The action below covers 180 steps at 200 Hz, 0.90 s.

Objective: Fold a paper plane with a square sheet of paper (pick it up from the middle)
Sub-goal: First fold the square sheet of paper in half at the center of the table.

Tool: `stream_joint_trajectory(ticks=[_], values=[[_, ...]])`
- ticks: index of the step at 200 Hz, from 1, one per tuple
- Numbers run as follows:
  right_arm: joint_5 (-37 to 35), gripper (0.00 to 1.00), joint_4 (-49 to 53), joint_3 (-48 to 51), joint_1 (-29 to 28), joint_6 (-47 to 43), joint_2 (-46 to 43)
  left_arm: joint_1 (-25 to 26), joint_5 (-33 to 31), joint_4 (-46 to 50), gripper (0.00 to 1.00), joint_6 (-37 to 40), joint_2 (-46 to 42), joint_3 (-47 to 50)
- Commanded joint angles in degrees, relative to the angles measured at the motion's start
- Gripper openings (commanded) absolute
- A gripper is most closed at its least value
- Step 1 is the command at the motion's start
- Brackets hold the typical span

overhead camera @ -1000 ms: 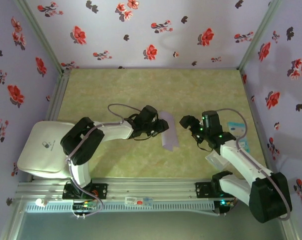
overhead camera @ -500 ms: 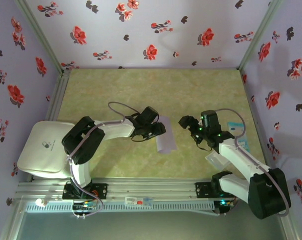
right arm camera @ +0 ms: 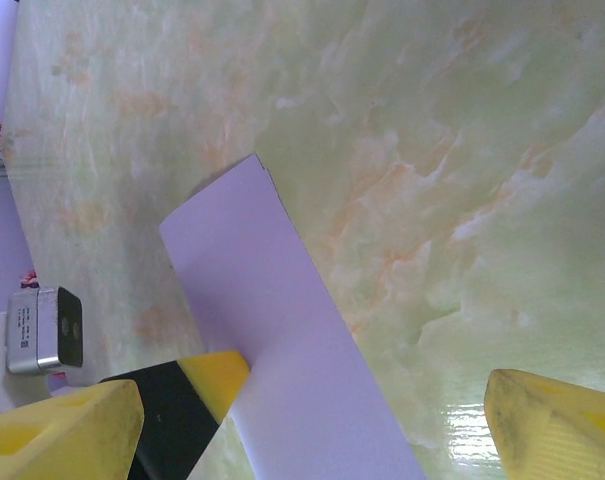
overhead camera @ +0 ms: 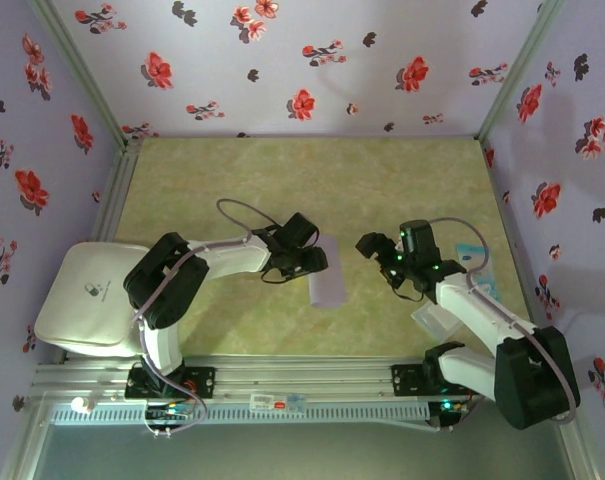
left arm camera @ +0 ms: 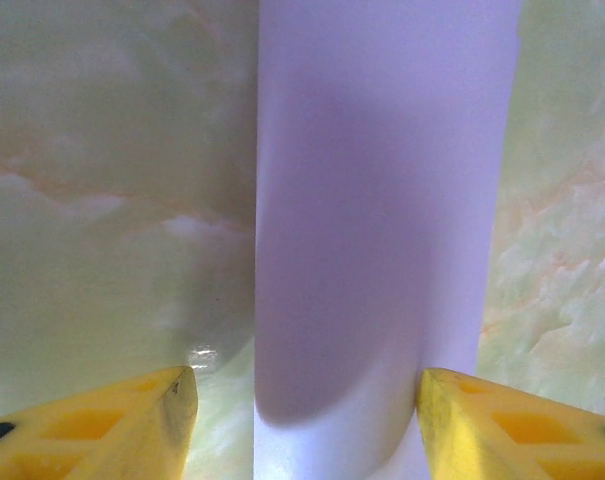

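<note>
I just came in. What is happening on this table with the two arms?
Two robot arms are folding a pale lavender sheet of paper. It lies on the table, folded into a narrow strip, not yet a pointed plane. The left gripper is at the middle of the strip's left long edge, its jaws open on either side of it and not pinching. The right gripper is open just to the right, apart from the paper.

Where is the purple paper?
In the top view, the folded lavender paper lies on the table between the left end effector and the right end effector.
</note>
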State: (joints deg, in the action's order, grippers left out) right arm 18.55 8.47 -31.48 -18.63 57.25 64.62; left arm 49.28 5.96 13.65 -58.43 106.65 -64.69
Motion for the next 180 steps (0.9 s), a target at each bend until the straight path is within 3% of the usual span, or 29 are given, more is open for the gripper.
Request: stream_joint_trajectory(ticks=[1, 180], values=[[1.68, 0.89, -0.99, -1.65, 0.35, 0.58, 1.29, 0.09, -1.61, 2.43, 0.59, 2.18, -2.41, -0.88], [2.9, 0.89, 0.1, -2.09, 0.04, -0.04, 3.18, -1.55, -0.06, 7.98, 0.56, 9.88, 0.72, -3.49]])
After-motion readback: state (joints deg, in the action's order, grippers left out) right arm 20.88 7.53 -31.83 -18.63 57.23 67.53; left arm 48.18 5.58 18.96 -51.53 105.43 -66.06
